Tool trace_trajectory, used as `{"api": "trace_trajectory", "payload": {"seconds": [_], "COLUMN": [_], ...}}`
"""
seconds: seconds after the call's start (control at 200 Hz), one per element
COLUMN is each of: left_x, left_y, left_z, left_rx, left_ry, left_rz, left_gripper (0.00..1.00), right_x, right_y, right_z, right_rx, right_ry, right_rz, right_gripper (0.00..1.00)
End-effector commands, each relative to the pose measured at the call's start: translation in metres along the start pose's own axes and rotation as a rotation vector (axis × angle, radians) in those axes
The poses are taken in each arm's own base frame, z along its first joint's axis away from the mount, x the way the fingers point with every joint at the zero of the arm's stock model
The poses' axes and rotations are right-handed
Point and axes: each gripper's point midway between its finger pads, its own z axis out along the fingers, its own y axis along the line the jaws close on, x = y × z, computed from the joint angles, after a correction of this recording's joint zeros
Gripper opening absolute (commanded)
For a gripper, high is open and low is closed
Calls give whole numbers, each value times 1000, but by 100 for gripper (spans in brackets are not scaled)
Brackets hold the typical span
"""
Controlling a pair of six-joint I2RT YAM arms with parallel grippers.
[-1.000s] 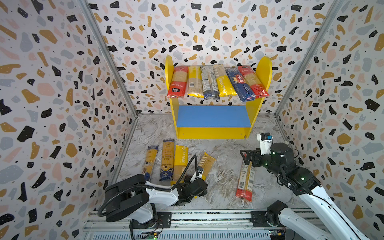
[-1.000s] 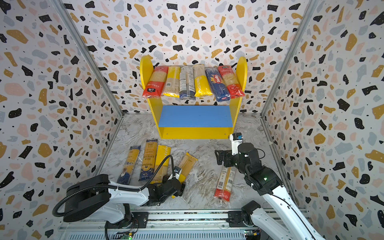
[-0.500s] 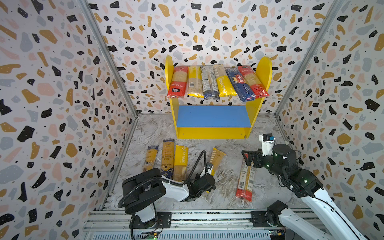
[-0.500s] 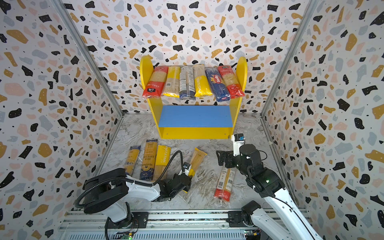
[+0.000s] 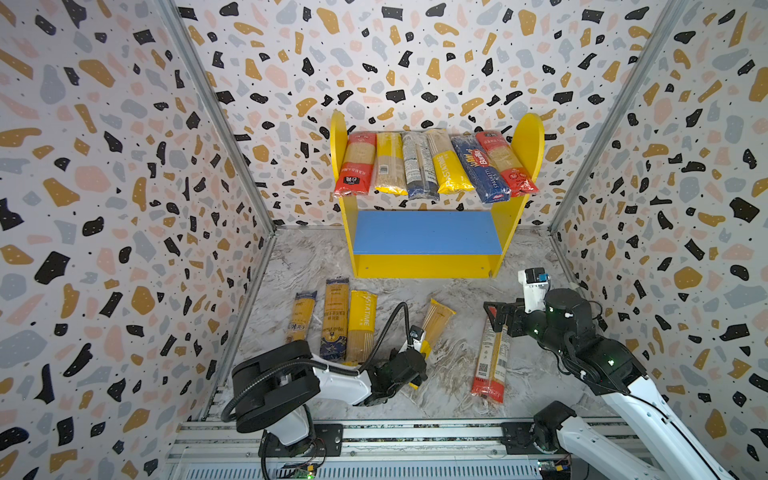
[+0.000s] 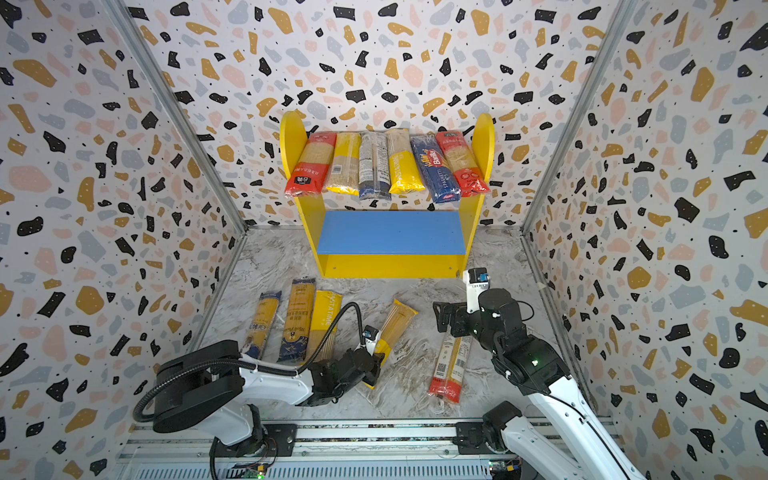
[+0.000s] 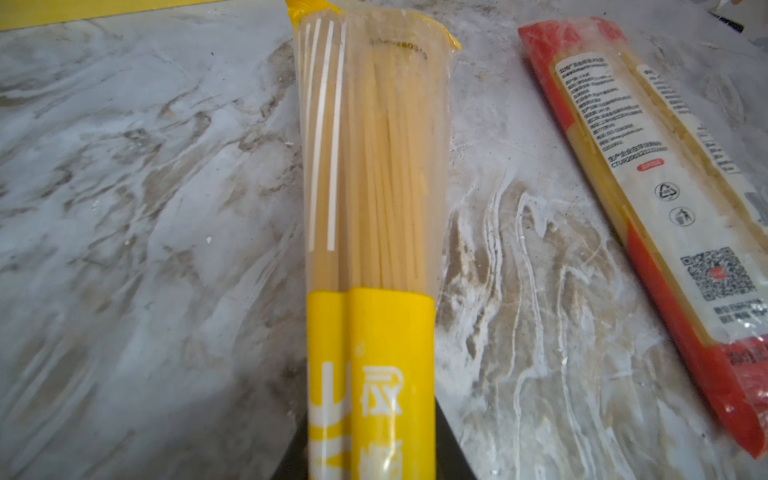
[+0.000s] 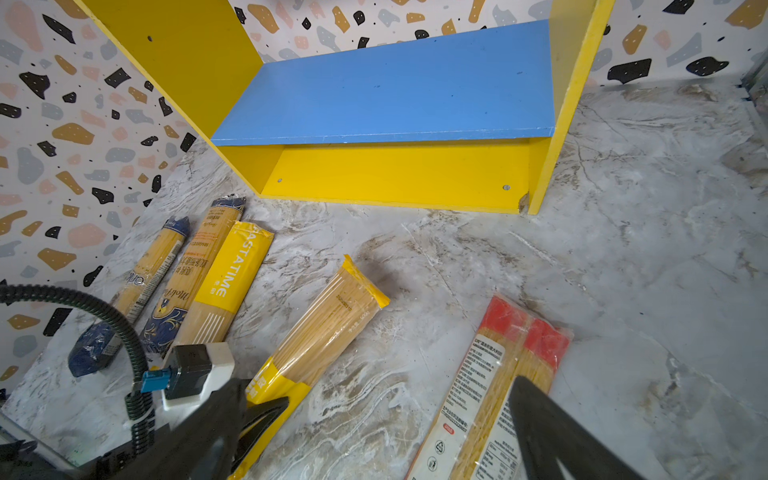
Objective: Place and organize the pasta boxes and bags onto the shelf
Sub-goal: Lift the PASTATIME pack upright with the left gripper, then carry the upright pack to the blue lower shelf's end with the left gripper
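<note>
The shelf [image 5: 424, 266] [image 6: 390, 266] [image 8: 395, 178] stands at the back wall. Several pasta packets [image 5: 432, 166] [image 6: 386, 166] lie side by side on its upper board, while the blue lower board [image 5: 428, 230] [image 8: 395, 83] is bare. My left gripper [image 5: 415, 365] [image 6: 374, 365] [image 7: 372, 461] is shut on the yellow end of a yellow-and-clear spaghetti packet [image 5: 436, 322] [image 6: 397, 324] [image 7: 370, 166] [image 8: 328, 328] that points toward the shelf. My right gripper [image 5: 498, 320] [image 6: 446, 320] [image 8: 374, 436] hangs open above the far end of a red packet [image 5: 492, 357] [image 6: 451, 361] [image 7: 648, 166] [image 8: 490, 386] lying on the floor.
Three more packets lie in a row at the left of the floor: a blue-gold one [image 5: 301, 316] [image 8: 145, 270], a dark blue one [image 5: 334, 320] [image 8: 195, 274] and a yellow PASTATIME one [image 5: 361, 324] [image 8: 232, 282]. Speckled walls [image 5: 124, 208] enclose both sides and the back. A metal rail [image 5: 415, 432] runs along the front.
My left gripper has closed on the yellow packet's near end and shifted slightly right, the packet still pointing at the shelf. The right gripper has barely shifted.
</note>
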Motion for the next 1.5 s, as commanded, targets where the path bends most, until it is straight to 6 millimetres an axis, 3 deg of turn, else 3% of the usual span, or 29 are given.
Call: {"api": "trace_trajectory", "payload": {"seconds": [0.0, 0.2, 0.561, 0.896, 1.046, 1.492], "left_x": [19, -26, -66, -143, -176, -257], "left_y": [32, 44, 61, 82, 92, 125], "left_z": [-15, -45, -74, -100, -100, -73], "left_rx": [-125, -183, -250, -326, -350, -422], "left_ry": [65, -94, -237, -350, -372, -407], "left_rz": [53, 5, -22, -28, -20, 18], "left_gripper": [0, 0, 0, 0, 0, 0], "right_x": [-15, -19, -24, -39, -44, -52], "right_y": [2, 5, 8, 12, 12, 5], "right_z": [-12, -11, -4, -3, -3, -5], "right_rx": [-3, -10, -17, -21, -11, 14], "right_ry": [-44, -48, -48, -68, -76, -81], "right_rz": [-3, -8, -18, -28, -38, -39], "right_gripper": [99, 99, 99, 99, 99, 99]}}
